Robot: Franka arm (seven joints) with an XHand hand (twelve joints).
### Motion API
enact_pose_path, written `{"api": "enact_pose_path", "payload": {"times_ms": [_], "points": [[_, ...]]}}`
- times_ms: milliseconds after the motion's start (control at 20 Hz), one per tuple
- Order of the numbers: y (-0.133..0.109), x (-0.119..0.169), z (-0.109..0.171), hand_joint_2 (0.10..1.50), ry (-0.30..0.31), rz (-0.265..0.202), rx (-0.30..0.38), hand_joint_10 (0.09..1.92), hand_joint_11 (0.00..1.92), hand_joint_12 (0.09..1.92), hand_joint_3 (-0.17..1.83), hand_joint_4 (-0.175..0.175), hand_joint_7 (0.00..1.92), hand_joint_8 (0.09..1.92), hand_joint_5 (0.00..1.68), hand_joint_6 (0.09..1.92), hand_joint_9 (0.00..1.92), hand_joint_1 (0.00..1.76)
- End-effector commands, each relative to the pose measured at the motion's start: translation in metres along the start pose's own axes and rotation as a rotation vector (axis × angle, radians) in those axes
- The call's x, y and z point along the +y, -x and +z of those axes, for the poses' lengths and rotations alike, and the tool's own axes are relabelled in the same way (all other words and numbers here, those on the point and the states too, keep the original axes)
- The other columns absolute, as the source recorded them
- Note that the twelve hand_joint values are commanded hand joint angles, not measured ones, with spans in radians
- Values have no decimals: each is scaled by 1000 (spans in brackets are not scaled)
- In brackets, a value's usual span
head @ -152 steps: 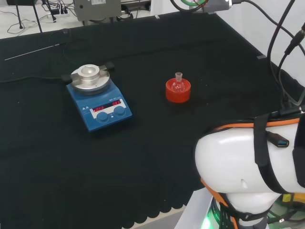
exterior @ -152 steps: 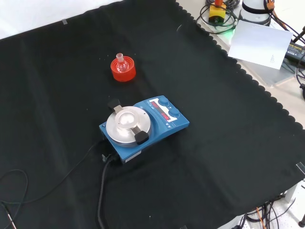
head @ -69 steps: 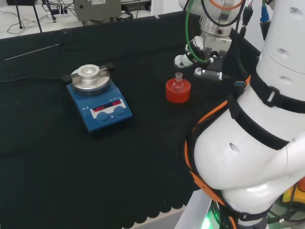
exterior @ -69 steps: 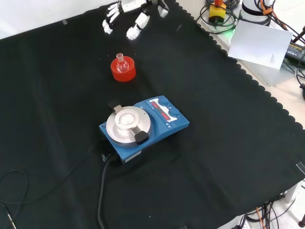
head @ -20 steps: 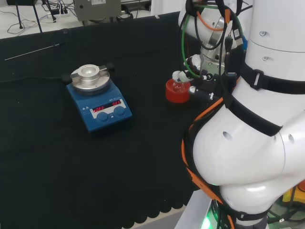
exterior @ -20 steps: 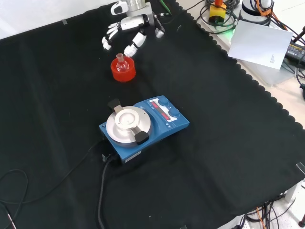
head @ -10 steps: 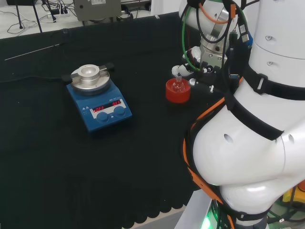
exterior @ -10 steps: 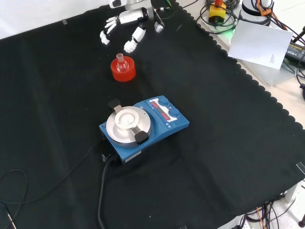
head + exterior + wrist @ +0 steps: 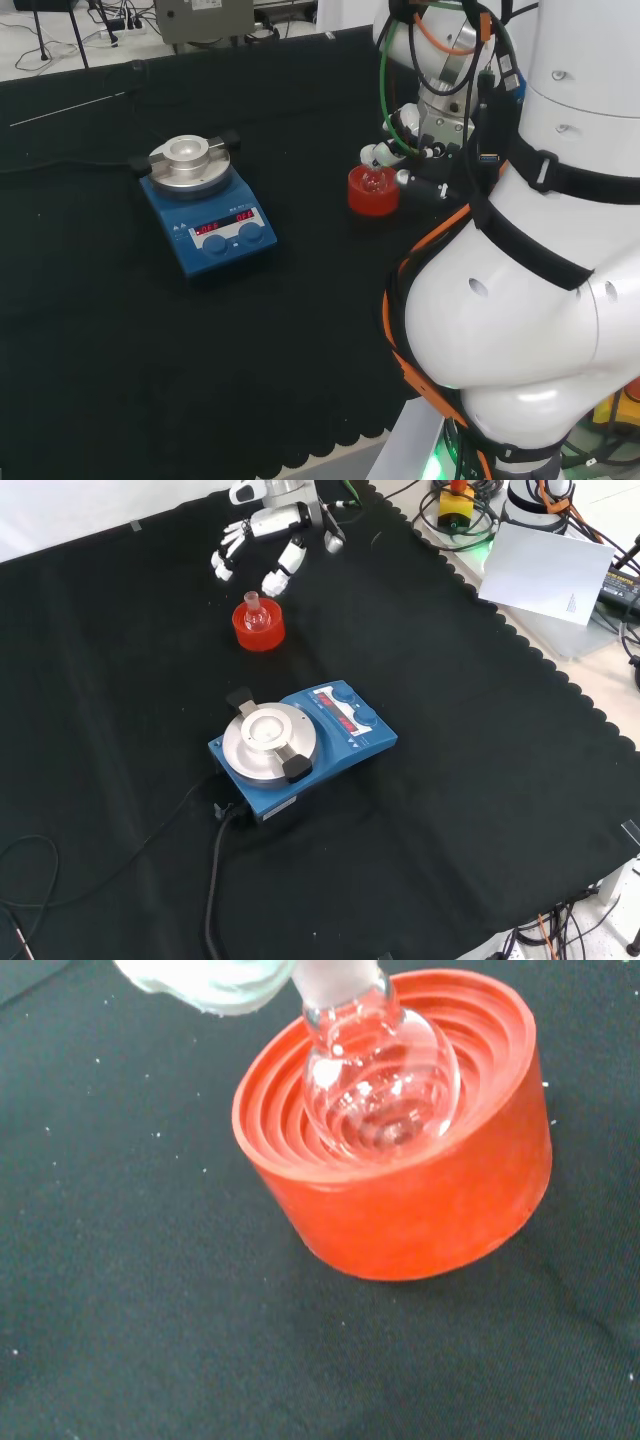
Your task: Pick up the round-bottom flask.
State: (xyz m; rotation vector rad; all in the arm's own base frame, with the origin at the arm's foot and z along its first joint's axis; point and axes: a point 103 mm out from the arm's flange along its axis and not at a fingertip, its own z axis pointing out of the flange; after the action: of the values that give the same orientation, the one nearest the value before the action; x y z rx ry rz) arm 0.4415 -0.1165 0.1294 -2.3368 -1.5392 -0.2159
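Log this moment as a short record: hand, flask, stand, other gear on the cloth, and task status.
hand: open, fingers spread above the flask, holding nothing
flask: clear round-bottom flask, upright, bulb seated in the stand
stand: red ribbed ring on the black cloth
other gear: blue stirrer plate with a round metal top, cable attached
task status: flask not yet grasped or lifted

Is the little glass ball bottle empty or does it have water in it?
It looks empty. In the wrist view the red ribbed stand shows right through the round-bottom flask, with no liquid line.
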Motion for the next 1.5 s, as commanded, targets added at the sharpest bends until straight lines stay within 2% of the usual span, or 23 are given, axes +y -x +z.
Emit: {"api": "enact_pose_path", "payload": {"times_ms": [50,250,500,700,1050,1300,1500], "points": [[3,-1,0,886,1,-1,5,683,0,1158,105,-55,201,589,542,87,337,865],[5,0,2,880,-2,1,5,682,0,1158,111,-56,201,589,543,87,339,868],[4,2,20,875,-9,-1,-2,681,0,1158,117,-55,203,589,543,87,341,870],[8,2,13,872,-11,-1,7,681,0,1158,122,-55,204,589,544,87,341,871],[8,6,29,866,-10,-2,-9,679,0,1158,132,-55,205,589,545,87,342,872],[10,7,27,660,-7,-4,-8,679,0,1174,533,-55,206,594,551,87,345,901],[7,10,34,614,15,-11,-7,684,0,1179,615,-55,208,600,557,87,348,920]]}}
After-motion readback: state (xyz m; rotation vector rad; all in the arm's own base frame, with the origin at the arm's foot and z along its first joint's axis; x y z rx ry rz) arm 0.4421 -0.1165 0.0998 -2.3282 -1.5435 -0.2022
